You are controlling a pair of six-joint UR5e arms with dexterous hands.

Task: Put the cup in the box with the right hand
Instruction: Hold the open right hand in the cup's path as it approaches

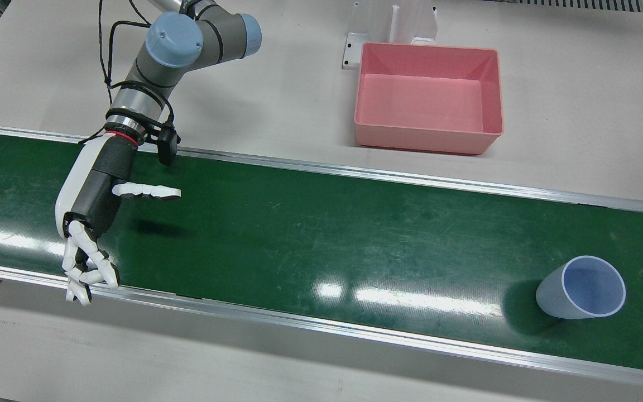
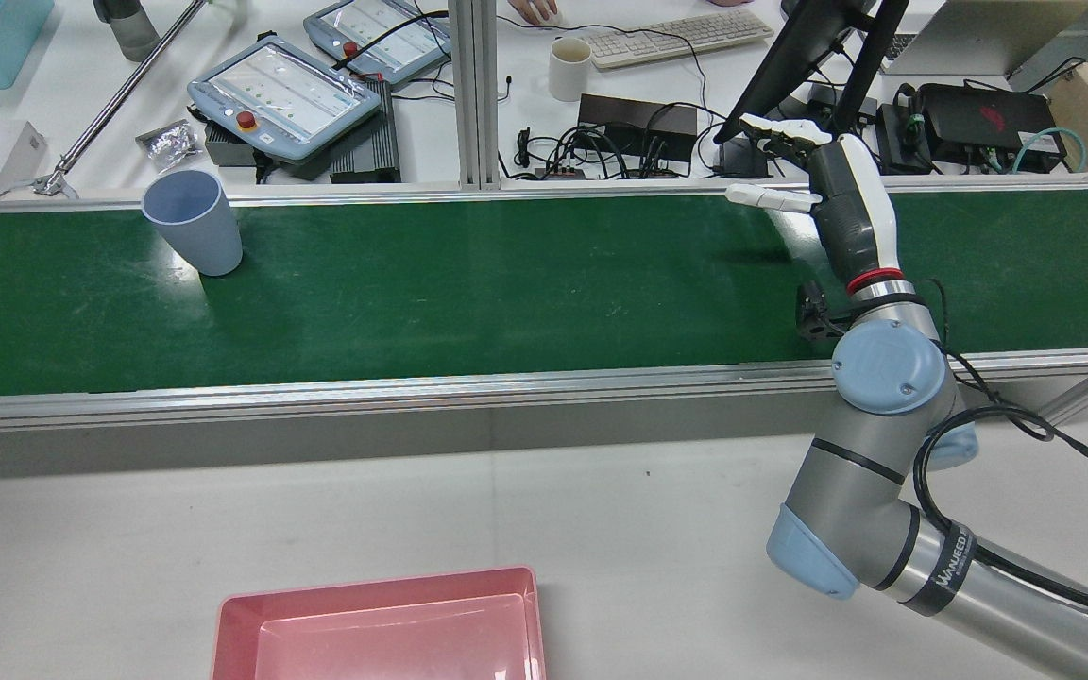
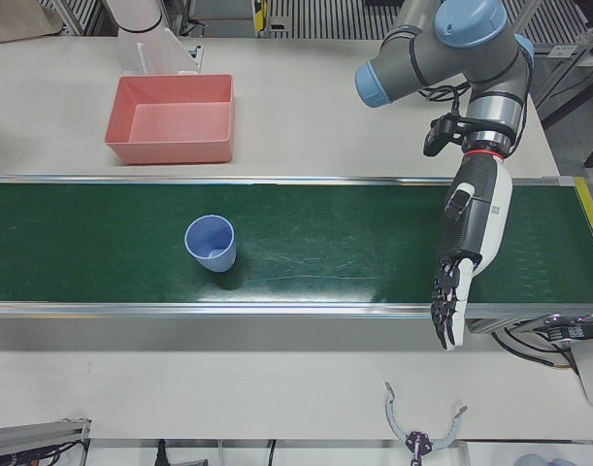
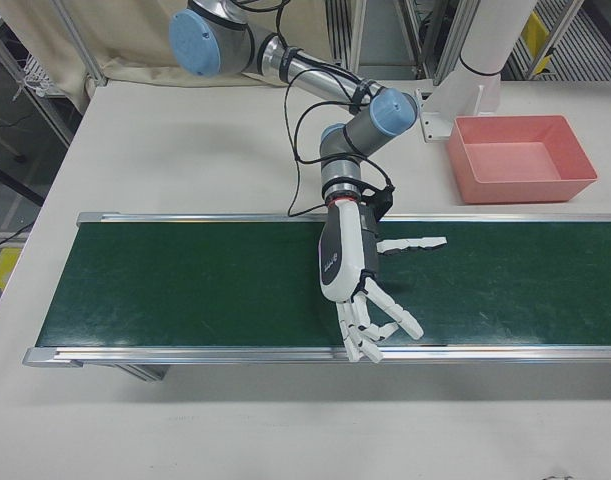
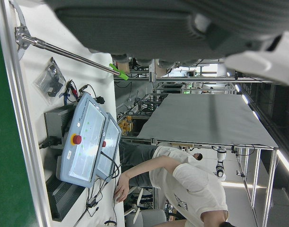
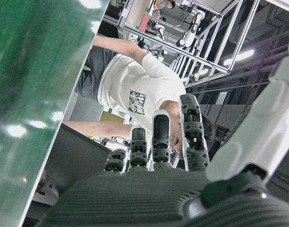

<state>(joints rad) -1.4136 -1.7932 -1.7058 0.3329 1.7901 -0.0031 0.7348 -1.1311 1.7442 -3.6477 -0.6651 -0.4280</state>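
A pale blue cup (image 1: 581, 287) stands upright on the green belt, near its operator-side edge; it also shows as the cup (image 2: 193, 222) at the rear view's far left and the cup (image 3: 211, 243). The pink box (image 1: 422, 142) sits empty on the white table on the robot's side of the belt, and shows as the box (image 2: 374, 581) and the box (image 4: 520, 185). My right hand (image 1: 90, 223) hovers open over the belt far from the cup, thumb out, fingers over the operator-side rail. My left hand (image 3: 466, 243) hangs open over the belt beyond the cup.
A white pedestal (image 1: 394, 22) stands just behind the box. Beyond the belt's far rail lie teach pendants (image 2: 284, 94), a mug (image 2: 569, 68), cables and a monitor stand (image 2: 808, 57). A person (image 5: 182, 179) sits on the operators' side.
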